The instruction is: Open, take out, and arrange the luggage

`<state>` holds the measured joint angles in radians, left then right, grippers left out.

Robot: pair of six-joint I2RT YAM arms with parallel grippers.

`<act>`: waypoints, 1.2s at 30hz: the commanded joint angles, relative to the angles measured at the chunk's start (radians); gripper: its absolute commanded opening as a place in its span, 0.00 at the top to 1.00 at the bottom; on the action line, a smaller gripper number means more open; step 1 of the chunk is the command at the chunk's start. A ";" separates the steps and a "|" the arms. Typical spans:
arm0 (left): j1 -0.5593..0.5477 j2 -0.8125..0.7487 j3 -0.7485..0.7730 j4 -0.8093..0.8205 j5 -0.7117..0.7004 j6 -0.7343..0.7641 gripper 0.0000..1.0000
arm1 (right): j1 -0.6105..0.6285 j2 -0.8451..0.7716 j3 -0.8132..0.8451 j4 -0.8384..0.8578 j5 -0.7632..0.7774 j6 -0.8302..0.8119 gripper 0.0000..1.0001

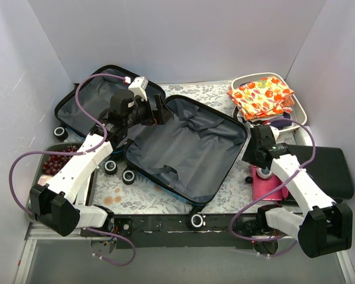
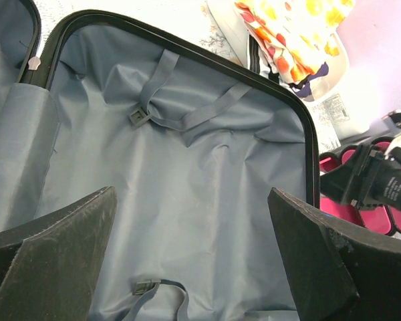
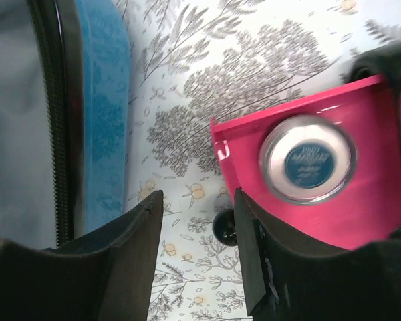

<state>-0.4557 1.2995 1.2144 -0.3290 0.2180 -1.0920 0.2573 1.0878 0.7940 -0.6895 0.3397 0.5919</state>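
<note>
Room: I see plain white walls (image 1: 177, 35) closing in the back and both sides.
Bench: the bench (image 1: 145, 198) is covered with a pale cloth printed with grey sprigs and small orange fruits. A dark rail (image 1: 160, 223) runs along its near edge.
Luggage: the luggage (image 1: 189, 148) lies open flat in the middle of the bench, both halves showing crumpled dark grey lining and loose straps. One half reaches toward the far left and the other toward the right. Its black wheels sit at the near-left side.
Left fingers: the left fingers (image 2: 60, 254) stand wide apart and hold nothing. They hover over the lining where the two halves meet.
Right fingers: the right fingers (image 3: 113, 261) are partly apart with nothing between them. They are above the cloth, between the luggage's blue edge and a pink tray (image 1: 267, 188).
Pink tray: it holds a round tin (image 3: 307, 159) with a dark blue label.
Far right: a white tub (image 1: 300, 112) is heaped with fruit-print fabric (image 1: 261, 96).
Right edge: a flat black case (image 1: 331, 168) lies beside the pink tray.
Left edge: a dark tray (image 1: 50, 148) holds red grapes (image 1: 56, 163).
</note>
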 commanded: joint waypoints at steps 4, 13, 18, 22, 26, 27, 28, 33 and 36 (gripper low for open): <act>0.000 -0.031 -0.001 0.013 0.026 0.000 0.02 | 0.002 -0.023 -0.087 0.133 -0.200 -0.070 0.52; 0.000 -0.014 -0.003 0.018 0.029 -0.002 0.02 | 0.110 -0.036 -0.127 0.042 -0.133 0.029 0.57; 0.000 -0.002 0.004 0.019 0.030 -0.005 0.02 | 0.275 0.053 -0.072 -0.156 0.151 0.247 0.57; 0.000 -0.009 0.001 0.018 0.035 -0.008 0.02 | 0.287 0.078 -0.105 -0.121 0.180 0.321 0.58; 0.000 -0.012 -0.004 0.021 0.034 -0.009 0.02 | 0.287 0.087 -0.130 -0.085 0.216 0.345 0.58; -0.001 -0.011 -0.004 0.021 0.032 -0.009 0.02 | 0.287 0.089 -0.140 -0.068 0.225 0.347 0.58; 0.000 -0.012 -0.006 0.022 0.031 -0.009 0.02 | 0.286 0.092 -0.142 -0.064 0.225 0.351 0.58; 0.000 -0.009 -0.006 0.019 0.026 -0.009 0.02 | 0.277 0.101 -0.148 -0.093 0.301 0.384 0.57; -0.001 -0.009 -0.007 0.021 0.024 -0.008 0.02 | 0.241 0.101 -0.138 -0.101 0.344 0.376 0.56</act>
<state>-0.4557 1.3018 1.2144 -0.3275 0.2459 -1.1011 0.5343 1.1851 0.6559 -0.7609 0.5419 0.9371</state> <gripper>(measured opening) 0.982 0.440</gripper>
